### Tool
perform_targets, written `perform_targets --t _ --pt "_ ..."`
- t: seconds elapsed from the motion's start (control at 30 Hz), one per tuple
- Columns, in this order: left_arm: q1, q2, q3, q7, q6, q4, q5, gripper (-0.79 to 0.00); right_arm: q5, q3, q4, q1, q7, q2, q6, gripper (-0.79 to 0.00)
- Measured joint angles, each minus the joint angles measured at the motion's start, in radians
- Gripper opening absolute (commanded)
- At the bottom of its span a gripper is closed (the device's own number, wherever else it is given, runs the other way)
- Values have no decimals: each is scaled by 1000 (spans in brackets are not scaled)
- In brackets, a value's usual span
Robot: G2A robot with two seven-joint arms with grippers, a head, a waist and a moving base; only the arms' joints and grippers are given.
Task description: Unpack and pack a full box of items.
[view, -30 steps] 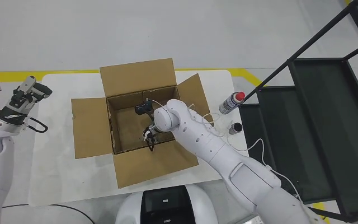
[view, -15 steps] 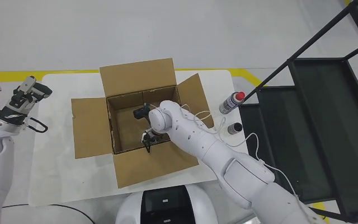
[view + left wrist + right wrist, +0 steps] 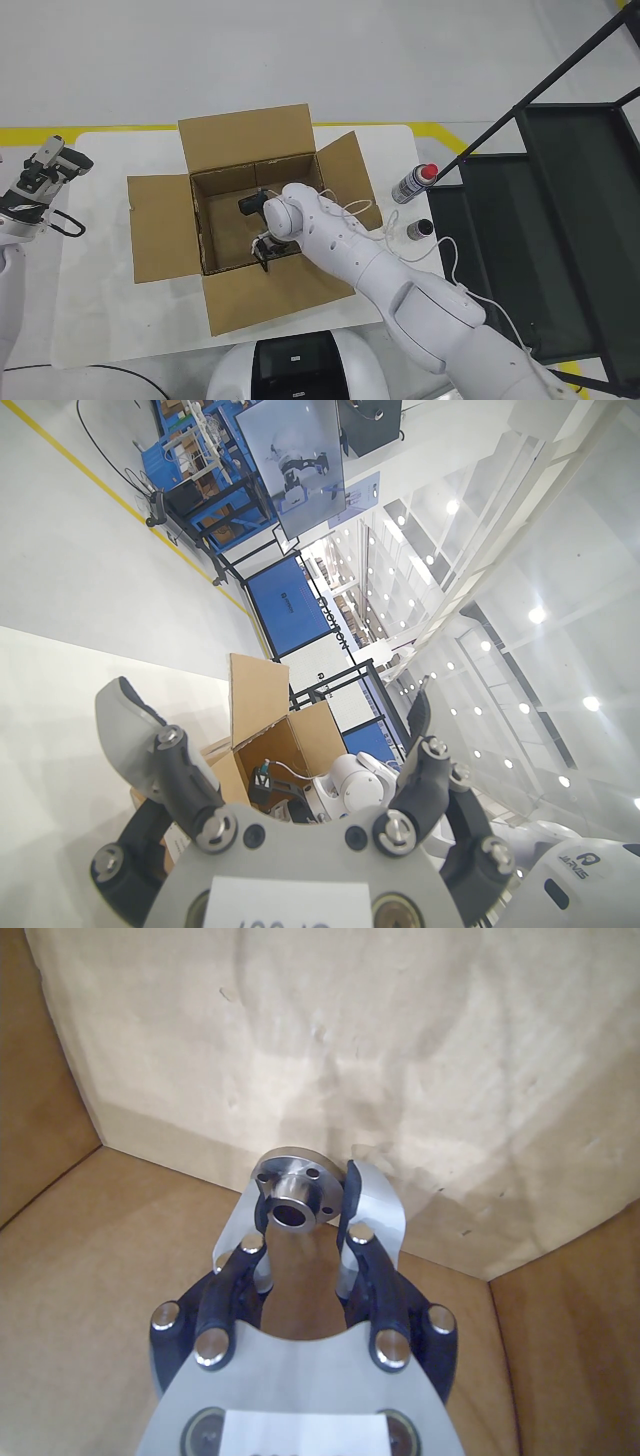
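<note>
Small shiny steel flange hub, round disc with bolt holes plus bored collar, sits low inside open brown cardboard box, right against wall. Right hand clamped on disc rim. Reckon it's dense, rigid, slick, so grab rim square or it slips. Left hand spread wide, empty, by white counter edge.

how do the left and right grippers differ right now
The left gripper is open and holds nothing; the right gripper is closed on a metal flange. The left gripper sits out past the table edge; the right gripper is down inside the cardboard box. Both have the same two-finger build.
</note>
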Motion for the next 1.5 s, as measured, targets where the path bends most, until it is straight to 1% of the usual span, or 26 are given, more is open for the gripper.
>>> perform_targets --t 0.13,0.3,0.6,0.83,1.07,1.1,1.17,1.33,1.5 --pt "0 0 0 0 0 0 0 0 -10 4 -12 6 -2 0 8 -785" --pt "0 0 0 0 0 0 0 0 -28 26 -52 6 -18 11 18 -785" --pt "0 0 0 0 0 0 0 0 -67 101 -135 -20 -37 51 40 -785" --pt "0 0 0 0 0 0 0 0 -109 146 -219 -63 -52 79 55 -785" --pt "0 0 0 0 0 0 0 0 -124 168 -197 -73 -67 88 50 -785" --pt "0 0 0 0 0 0 0 0 -121 168 -191 -71 -71 86 47 -643" --pt "0 0 0 0 0 0 0 0 -115 167 -175 -63 -79 83 44 0" --pt "0 0 0 0 0 0 0 0 -102 158 -148 -44 -89 72 42 0" --pt "0 0 0 0 0 0 0 0 -90 156 -153 -39 -90 67 28 0"
